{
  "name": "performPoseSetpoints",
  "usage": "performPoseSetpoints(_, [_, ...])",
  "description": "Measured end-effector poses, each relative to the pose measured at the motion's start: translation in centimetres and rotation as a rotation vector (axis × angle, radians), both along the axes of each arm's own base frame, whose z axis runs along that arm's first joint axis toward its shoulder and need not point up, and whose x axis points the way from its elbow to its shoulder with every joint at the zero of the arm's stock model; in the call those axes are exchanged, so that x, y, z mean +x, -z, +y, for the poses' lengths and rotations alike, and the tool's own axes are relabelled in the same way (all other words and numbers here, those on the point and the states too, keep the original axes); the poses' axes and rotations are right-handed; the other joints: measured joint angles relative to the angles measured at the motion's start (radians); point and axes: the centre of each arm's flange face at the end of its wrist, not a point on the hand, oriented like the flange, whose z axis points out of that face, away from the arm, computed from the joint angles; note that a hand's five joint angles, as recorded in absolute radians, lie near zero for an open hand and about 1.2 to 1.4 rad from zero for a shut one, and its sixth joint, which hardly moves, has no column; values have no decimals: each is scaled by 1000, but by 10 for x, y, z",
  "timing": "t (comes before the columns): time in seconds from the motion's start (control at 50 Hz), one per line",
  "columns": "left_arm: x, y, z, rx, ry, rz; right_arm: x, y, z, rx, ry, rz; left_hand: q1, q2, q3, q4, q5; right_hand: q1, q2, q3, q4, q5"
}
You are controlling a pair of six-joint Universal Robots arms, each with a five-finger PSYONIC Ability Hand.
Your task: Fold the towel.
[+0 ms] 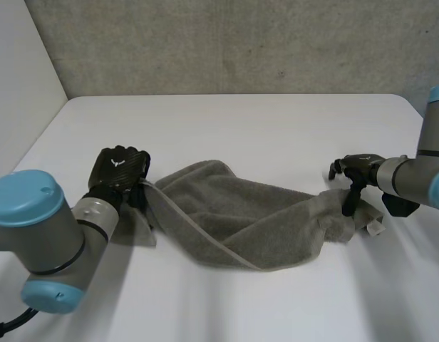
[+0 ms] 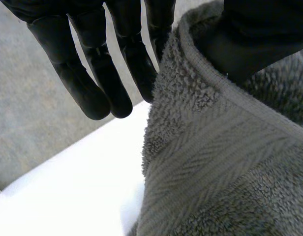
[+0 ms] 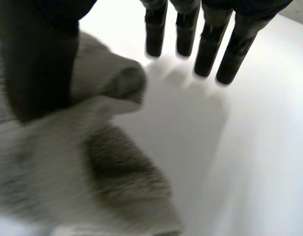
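Observation:
A grey towel [image 1: 234, 214] lies bunched in a long heap across the middle of the white table [image 1: 241, 121]. My left hand [image 1: 120, 168] is at the towel's left end. In the left wrist view its fingers [image 2: 100, 83] and thumb [image 2: 255, 34] pinch the hemmed edge of the towel [image 2: 225, 167] between them. At the towel's right end my right hand [image 1: 356, 171] stands open. Its fingers [image 3: 208, 49] are straight and point down at bare table, and its thumb [image 3: 38, 64] hangs over a corner of the towel [image 3: 73, 182] without gripping it.
A grey concrete wall [image 1: 241, 43] runs behind the table's far edge, and a pale wall [image 1: 20, 78] stands at its left. Bare table lies beyond the towel and in front of it.

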Motion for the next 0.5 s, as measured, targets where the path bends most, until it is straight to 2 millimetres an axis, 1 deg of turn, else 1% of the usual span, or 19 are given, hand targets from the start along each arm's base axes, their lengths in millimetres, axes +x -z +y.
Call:
performPoseSetpoints(0.04, [0, 4, -6, 5, -8, -2, 2, 1, -5, -26, 18, 4, 0, 0, 0, 0, 0, -66, -61, -70, -57, -66])
performPoseSetpoints(0.1, [4, 5, -14, 3, -25, 1, 6, -9, -6, -71, 31, -5, 0, 0, 0, 0, 0, -77, -63, -73, -58, -66])
performPoseSetpoints(0.18, [14, 2, -24, -6, -61, 11, 10, -35, 5, -143, 31, -32, 0, 0, 0, 0, 0, -84, -63, -73, -58, -66])
performPoseSetpoints(0.2, [17, 0, -26, -10, -71, 14, 10, -43, 11, -164, 27, -38, 0, 0, 0, 0, 0, -86, -63, -73, -58, -66])
performPoseSetpoints(0.26, [21, -2, -30, -19, -86, 20, 9, -53, 23, -198, 20, -47, 0, 0, 0, 0, 0, -87, -63, -73, -58, -66])
performPoseSetpoints(0.32, [27, -5, -35, -39, -107, 28, 6, -68, 52, -261, 2, -61, 0, 3, 0, 0, 0, -90, -63, -73, -58, -66])
performPoseSetpoints(0.34, [28, -5, -36, -43, -110, 30, 6, -70, 56, -271, -1, -64, 0, 3, 0, 0, 0, -90, -63, -73, -58, -66])
performPoseSetpoints(0.38, [30, -5, -38, -51, -117, 32, 4, -76, 78, -314, -21, -80, 0, 3, 0, 0, 0, -72, -58, -69, -55, -49])
performPoseSetpoints(0.46, [32, -4, -39, -57, -122, 34, 3, -76, 108, -366, -73, -114, 0, 3, 0, 0, 0, 31, 23, 29, 32, 69])
performPoseSetpoints(0.5, [32, -4, -39, -57, -122, 34, 3, -74, 117, -376, -94, -124, 0, 3, 0, 0, 0, 53, 43, 53, 60, 98])
